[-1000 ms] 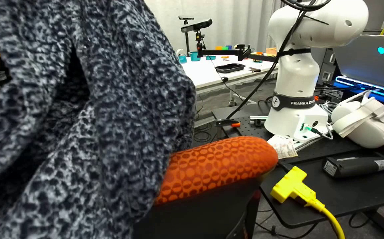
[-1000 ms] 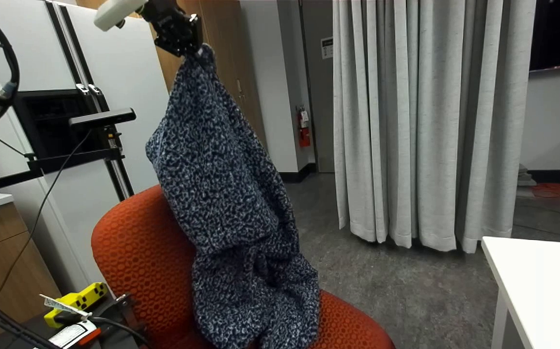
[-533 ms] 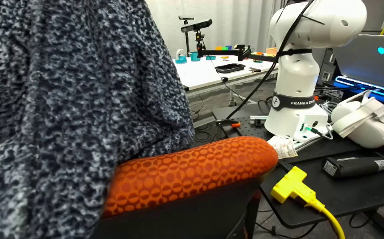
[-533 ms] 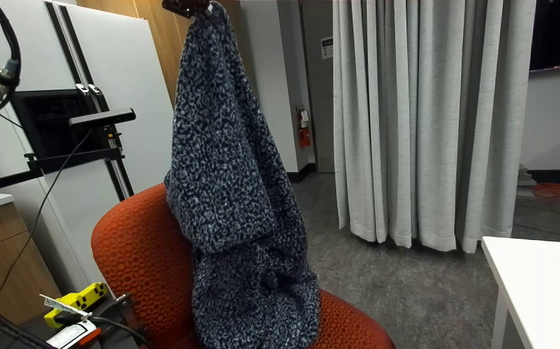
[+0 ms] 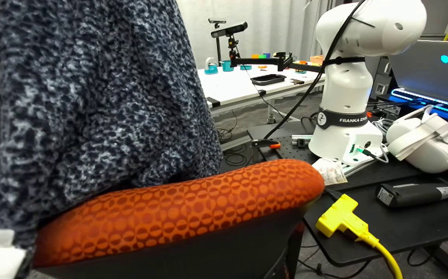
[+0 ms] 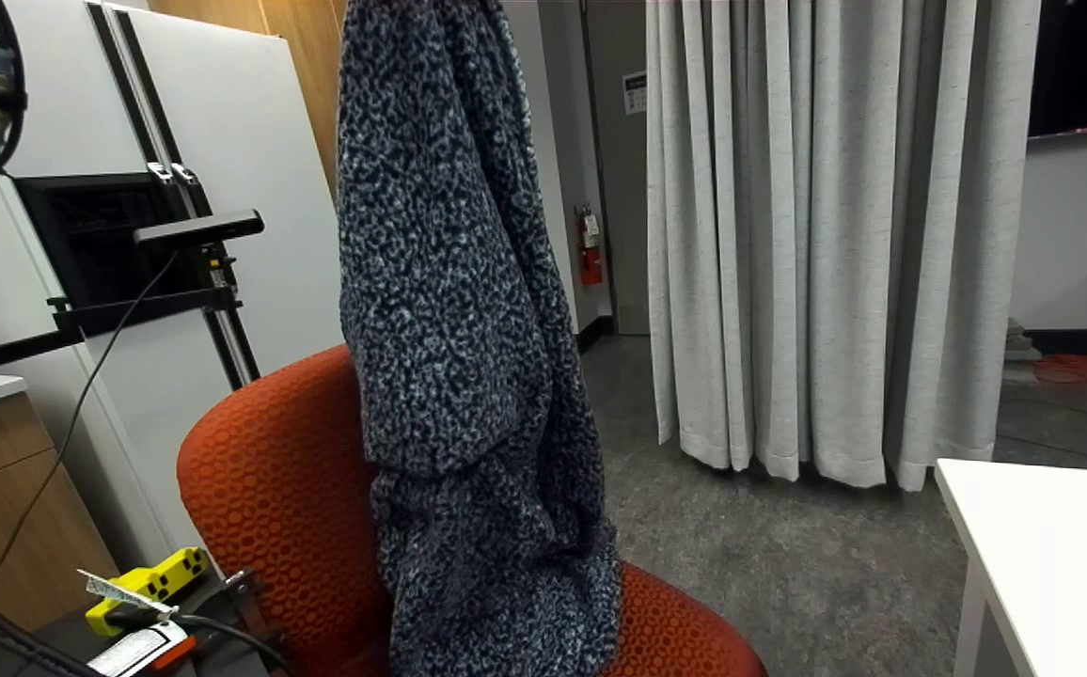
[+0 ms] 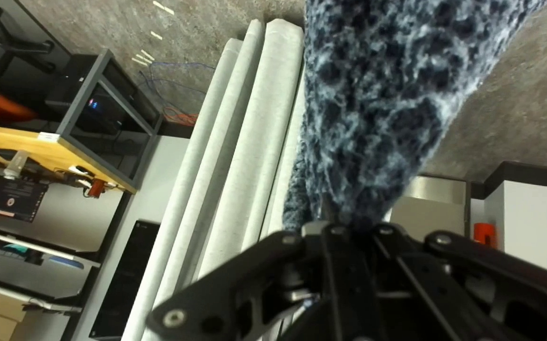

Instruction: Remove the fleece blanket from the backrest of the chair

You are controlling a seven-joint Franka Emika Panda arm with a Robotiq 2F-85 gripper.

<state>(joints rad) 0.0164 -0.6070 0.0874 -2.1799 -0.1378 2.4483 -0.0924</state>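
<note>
The speckled black, grey and white fleece blanket (image 5: 104,100) hangs stretched upward beyond the orange backrest (image 5: 193,209), whose top bar is mostly bare. A blanket corner with a white tag (image 5: 0,254) hangs down at the bar's left end and hides it. In an exterior view the blanket (image 6: 449,310) hangs in front of the backrest (image 6: 271,480), its lower part resting on the orange seat. In the wrist view my gripper (image 7: 356,222) is shut on the bunched blanket (image 7: 387,104). The gripper is above the frame in both exterior views.
A yellow plug and cable (image 5: 342,219) lie on the black robot table (image 5: 386,228) beside the chair. A camera on a black arm (image 5: 230,31) and a white table (image 5: 231,83) stand behind. Another white table (image 6: 1061,536) is at the right. Grey curtains (image 6: 826,235) hang behind.
My gripper has risen out of the exterior view, pulling the blanket higher. The blanket has slid left off the backrest, baring more of the orange bar; its white-tagged corner now shows.
</note>
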